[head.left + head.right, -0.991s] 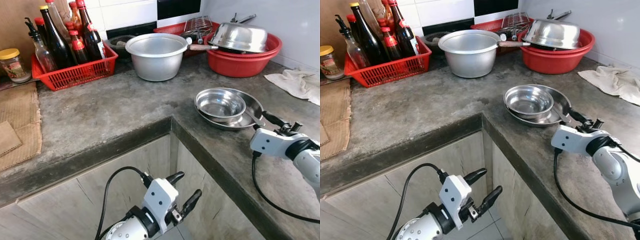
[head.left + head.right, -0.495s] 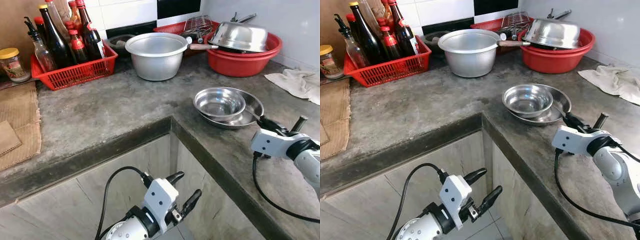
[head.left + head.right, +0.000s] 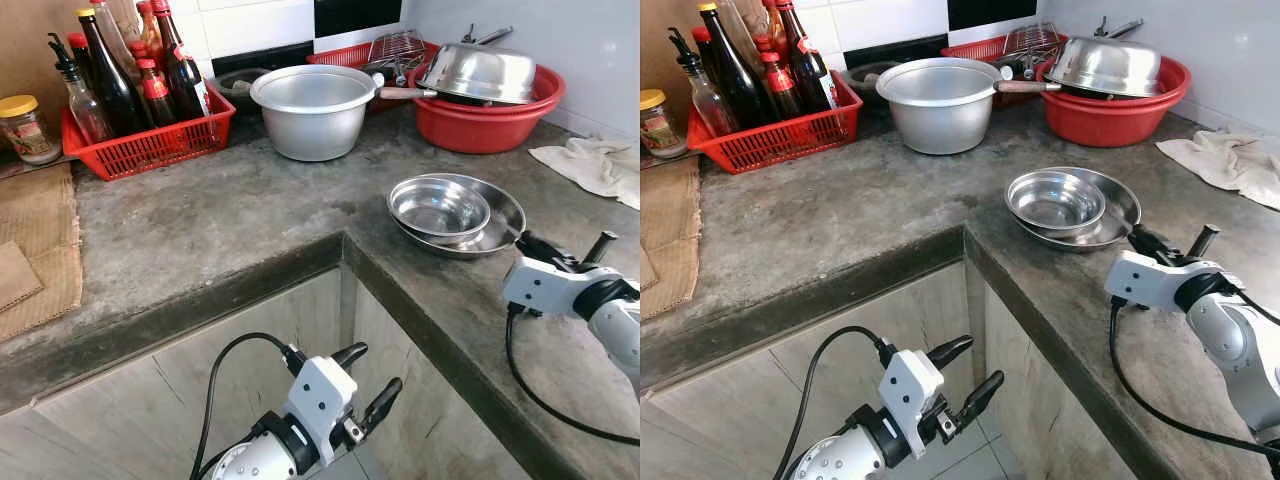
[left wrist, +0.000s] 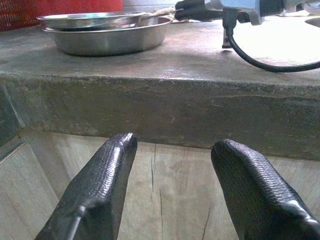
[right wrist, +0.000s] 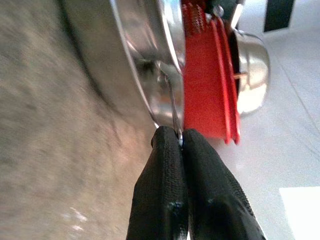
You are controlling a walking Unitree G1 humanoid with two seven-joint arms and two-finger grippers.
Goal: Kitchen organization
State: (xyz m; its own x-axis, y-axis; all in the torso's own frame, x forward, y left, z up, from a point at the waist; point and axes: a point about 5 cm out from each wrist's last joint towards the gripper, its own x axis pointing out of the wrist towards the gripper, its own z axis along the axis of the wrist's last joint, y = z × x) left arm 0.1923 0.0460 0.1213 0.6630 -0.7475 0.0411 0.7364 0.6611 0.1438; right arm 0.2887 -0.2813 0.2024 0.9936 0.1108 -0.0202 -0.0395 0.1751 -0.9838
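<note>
A small steel bowl (image 3: pixel 438 205) sits inside a wider steel plate (image 3: pixel 511 212) near the counter's inner corner. My right gripper (image 3: pixel 523 241) rests low on the counter at the plate's near rim. In the right wrist view its fingers (image 5: pixel 165 165) are shut on a thin metal handle (image 5: pixel 172 107) that runs up out of the plate. My left gripper (image 3: pixel 372 376) hangs open below the counter edge, in front of the cupboard. Its two fingers (image 4: pixel 100 180) stand wide apart with nothing between them.
At the back of the counter stand an aluminium pot (image 3: pixel 312 110), a red basket of bottles (image 3: pixel 150 145), and a red basin (image 3: pixel 485 128) with an upturned steel bowl in it. A cloth (image 3: pixel 595 165) lies at the far right and a jar (image 3: pixel 25 128) at the far left.
My right gripper has rolled on its wrist. The bowl and plate have shifted slightly. The left arm has not moved.
</note>
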